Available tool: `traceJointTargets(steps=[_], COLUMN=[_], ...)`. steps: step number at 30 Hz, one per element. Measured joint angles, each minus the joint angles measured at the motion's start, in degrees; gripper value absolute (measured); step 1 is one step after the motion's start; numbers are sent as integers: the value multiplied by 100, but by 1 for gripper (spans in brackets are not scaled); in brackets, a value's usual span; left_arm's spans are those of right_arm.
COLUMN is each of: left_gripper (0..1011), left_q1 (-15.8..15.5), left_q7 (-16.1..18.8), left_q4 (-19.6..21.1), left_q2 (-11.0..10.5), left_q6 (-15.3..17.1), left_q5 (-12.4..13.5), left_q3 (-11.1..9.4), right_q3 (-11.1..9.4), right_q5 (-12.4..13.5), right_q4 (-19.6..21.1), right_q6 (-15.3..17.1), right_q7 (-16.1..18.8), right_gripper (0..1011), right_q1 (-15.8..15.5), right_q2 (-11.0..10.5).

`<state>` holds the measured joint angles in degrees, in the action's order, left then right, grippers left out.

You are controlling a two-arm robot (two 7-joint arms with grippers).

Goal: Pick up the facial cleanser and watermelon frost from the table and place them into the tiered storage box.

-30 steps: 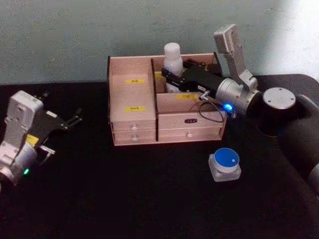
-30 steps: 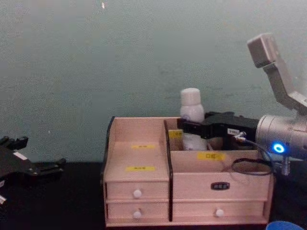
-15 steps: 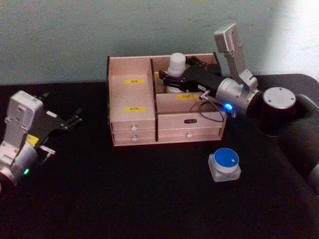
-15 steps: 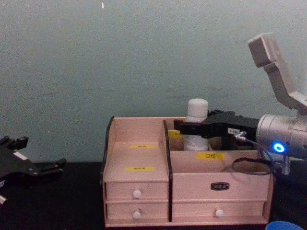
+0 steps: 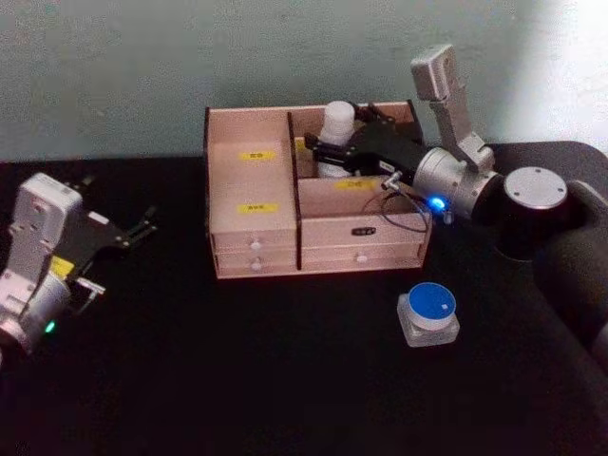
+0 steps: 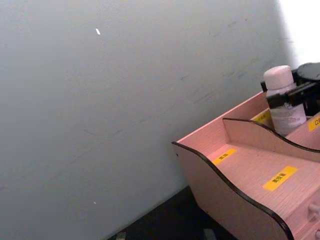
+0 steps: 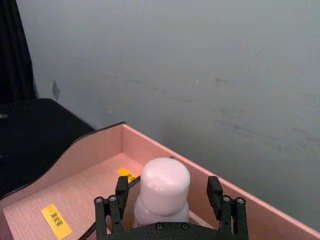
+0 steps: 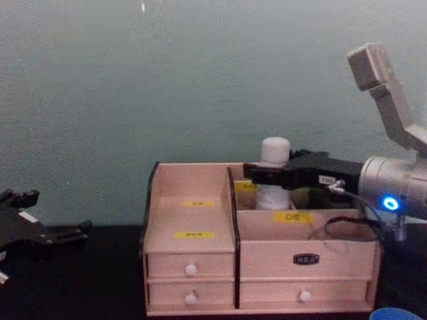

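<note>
The facial cleanser, a white bottle (image 5: pixel 337 122) (image 8: pixel 274 150) (image 6: pixel 280 82) (image 7: pixel 164 182), stands upright in the back right compartment of the tiered storage box (image 5: pixel 252 237) (image 8: pixel 193 267) (image 6: pixel 240 200) (image 7: pixel 75 165). My right gripper (image 5: pixel 328 152) (image 8: pixel 267 175) (image 7: pixel 167 200) reaches in from the right and is open, one finger on each side of the bottle with a small gap. The watermelon frost, a small jar with a blue lid (image 5: pixel 428 313) (image 8: pixel 393 313), sits on the table in front of the box's right end. My left gripper (image 5: pixel 142 226) (image 8: pixel 77 230) rests open at the far left.
The black table (image 5: pixel 285 380) spreads in front of the box. A grey wall (image 8: pixel 167 80) rises close behind it. The box's left stepped compartments (image 5: pixel 249 171) hold nothing. A thin cable (image 5: pixel 404 214) loops from my right wrist over the box's front right.
My right gripper has opened and released the bottle in the back right compartment. The bottle now sits lower there. The left arm has not moved.
</note>
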<state>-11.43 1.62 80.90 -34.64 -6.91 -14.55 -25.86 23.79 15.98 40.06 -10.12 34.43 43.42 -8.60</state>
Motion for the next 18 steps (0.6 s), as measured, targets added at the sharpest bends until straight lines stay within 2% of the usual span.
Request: traceJointTargets(steps=[13,18], left_gripper=[1001,1001], left_q1=[0,0], left_q7=[0,0], left_q4=[0,0], left_q2=[0,0], left_q6=[0,0], left_q5=[0,0], left_q3=[0,0], right_q3=[-193,-268], right_q5=[46,162], right_q4=[1534,2287], right_q6=[323,501], right_q7=[-357,-401], right_gripper=[1002,1003], right_q1=[-693,-1094], right_q2=[-420,-696])
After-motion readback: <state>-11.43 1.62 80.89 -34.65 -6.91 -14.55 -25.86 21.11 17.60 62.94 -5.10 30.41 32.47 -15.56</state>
